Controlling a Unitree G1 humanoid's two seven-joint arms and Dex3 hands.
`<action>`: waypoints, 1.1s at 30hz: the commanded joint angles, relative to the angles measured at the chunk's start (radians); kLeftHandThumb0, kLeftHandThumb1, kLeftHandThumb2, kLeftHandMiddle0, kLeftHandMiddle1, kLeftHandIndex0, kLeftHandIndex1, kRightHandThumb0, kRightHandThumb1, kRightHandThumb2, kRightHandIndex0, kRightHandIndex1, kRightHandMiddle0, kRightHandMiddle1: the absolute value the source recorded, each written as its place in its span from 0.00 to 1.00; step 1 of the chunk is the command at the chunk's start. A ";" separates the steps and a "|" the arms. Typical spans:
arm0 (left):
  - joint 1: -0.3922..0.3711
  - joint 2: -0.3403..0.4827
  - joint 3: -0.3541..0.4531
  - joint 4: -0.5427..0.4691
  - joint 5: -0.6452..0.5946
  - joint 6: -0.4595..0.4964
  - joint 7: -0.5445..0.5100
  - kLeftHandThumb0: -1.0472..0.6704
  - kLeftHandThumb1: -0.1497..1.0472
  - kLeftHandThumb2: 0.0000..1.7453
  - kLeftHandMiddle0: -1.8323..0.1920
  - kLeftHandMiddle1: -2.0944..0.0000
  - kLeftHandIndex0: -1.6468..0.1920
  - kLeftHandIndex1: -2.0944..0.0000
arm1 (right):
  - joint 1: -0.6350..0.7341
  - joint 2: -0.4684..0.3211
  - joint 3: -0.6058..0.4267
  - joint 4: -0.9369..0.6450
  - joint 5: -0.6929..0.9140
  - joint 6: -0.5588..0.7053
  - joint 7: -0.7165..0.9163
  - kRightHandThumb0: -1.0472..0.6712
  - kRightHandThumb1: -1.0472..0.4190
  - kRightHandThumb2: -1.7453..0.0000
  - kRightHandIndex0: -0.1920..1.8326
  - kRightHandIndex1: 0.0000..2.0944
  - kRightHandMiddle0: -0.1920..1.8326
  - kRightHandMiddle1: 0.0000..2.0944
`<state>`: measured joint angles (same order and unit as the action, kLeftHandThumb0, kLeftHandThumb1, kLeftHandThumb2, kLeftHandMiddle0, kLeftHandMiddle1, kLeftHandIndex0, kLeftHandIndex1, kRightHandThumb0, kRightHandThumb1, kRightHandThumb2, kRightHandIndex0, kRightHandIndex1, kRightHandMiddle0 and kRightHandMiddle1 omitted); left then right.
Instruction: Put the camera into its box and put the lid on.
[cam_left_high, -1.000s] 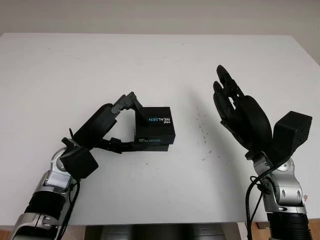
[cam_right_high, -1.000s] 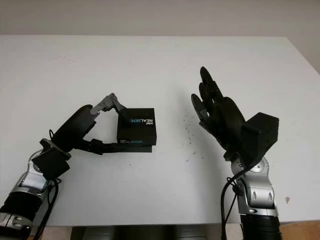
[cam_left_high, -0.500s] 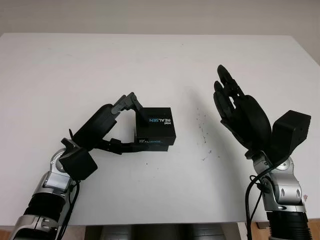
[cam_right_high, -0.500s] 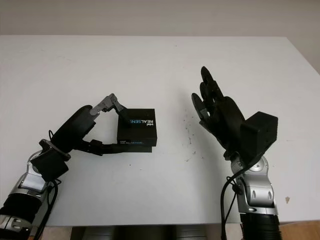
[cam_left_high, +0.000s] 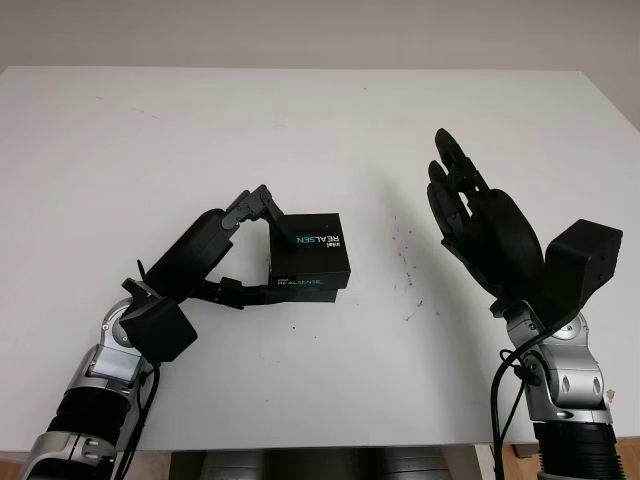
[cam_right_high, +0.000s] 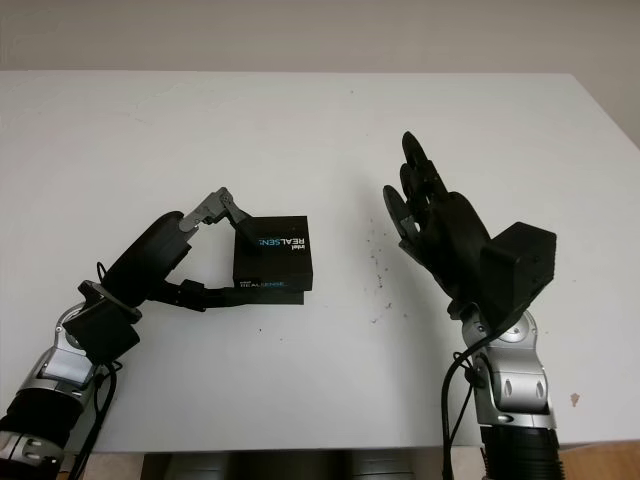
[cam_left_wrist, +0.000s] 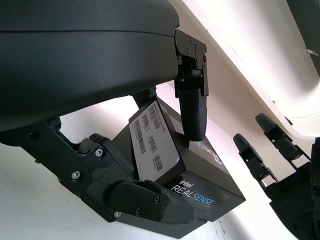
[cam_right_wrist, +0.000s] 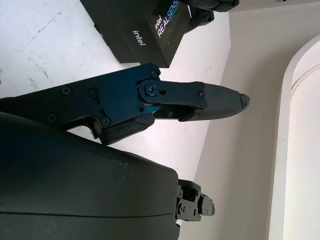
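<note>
A black camera box (cam_left_high: 312, 248) printed "RealSense" lies on the white table (cam_left_high: 320, 120) left of centre. Its lid sits on the base, with a thin strip of base showing underneath, and hides the inside. My left hand (cam_left_high: 262, 245) grips the box's left end. One finger (cam_left_wrist: 192, 107) presses on the lid's top near the back corner, and the thumb (cam_left_wrist: 150, 202) runs along the lower front side. My right hand (cam_left_high: 465, 210) is raised above the table to the right of the box, open and holding nothing.
Small dark specks (cam_left_high: 405, 260) mark the table between the box and the right hand. The table's front edge (cam_left_high: 330, 447) runs close to both forearms. A pale wall (cam_left_high: 320, 30) stands behind the far edge.
The lid has barely moved over the base under my left hand. The right hand has barely moved.
</note>
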<state>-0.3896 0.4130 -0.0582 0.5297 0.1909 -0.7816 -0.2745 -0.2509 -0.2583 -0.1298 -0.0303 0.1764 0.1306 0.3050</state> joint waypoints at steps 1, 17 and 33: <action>0.020 0.011 -0.007 0.000 0.011 -0.005 0.005 0.47 0.88 0.44 0.74 0.00 0.72 0.09 | -0.014 -0.011 -0.005 0.003 -0.001 -0.010 0.000 0.17 0.00 0.75 0.03 0.03 0.03 0.03; 0.029 -0.010 -0.014 -0.040 -0.063 -0.045 -0.043 0.47 0.90 0.41 0.73 0.00 0.73 0.08 | -0.014 -0.014 0.000 0.002 -0.003 -0.001 0.004 0.18 0.00 0.74 0.03 0.03 0.03 0.02; 0.023 0.003 -0.008 -0.007 0.006 -0.037 0.012 0.47 0.88 0.43 0.71 0.00 0.72 0.08 | -0.010 -0.017 -0.004 -0.003 0.004 0.001 0.010 0.17 0.00 0.75 0.02 0.02 0.02 0.02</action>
<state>-0.3633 0.4060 -0.0692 0.5136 0.1852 -0.8230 -0.2730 -0.2521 -0.2631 -0.1288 -0.0303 0.1769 0.1369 0.3130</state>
